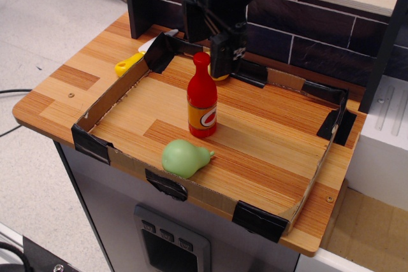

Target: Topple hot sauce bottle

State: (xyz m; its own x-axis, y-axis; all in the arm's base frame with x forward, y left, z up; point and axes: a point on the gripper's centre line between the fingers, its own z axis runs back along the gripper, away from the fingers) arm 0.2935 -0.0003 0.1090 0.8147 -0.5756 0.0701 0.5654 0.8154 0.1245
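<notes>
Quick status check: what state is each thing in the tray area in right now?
hot sauce bottle: upright, cap on, not yet toppled.
green pear: lying on its side near the tray's front wall.
yellow fruit: mostly hidden behind the end effector.
end effector: beside the bottle's cap; open or shut unclear.

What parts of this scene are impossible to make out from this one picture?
- Gripper: dark and seen side-on, so open or shut is unclear; the arm above is cut off by the top edge.
- Yellow fruit: almost wholly hidden behind the gripper.
- Yellow tool: partly hidden by the cardboard wall.
- Hot sauce bottle: label mark too small to read.
</notes>
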